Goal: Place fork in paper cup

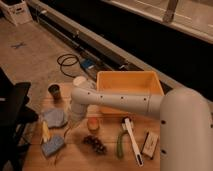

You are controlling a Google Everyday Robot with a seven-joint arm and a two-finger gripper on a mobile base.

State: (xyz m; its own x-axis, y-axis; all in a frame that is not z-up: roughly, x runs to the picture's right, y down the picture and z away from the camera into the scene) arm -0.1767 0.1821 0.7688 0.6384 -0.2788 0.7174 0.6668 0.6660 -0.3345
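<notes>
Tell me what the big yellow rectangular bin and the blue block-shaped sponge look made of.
The yellow rectangular bin: probably plastic, judging by smooth, evenly coloured walls and a thick rim. The blue block-shaped sponge: likely soft foam, given its matte surface and rounded edges. The gripper, shut, points down between the two.
</notes>
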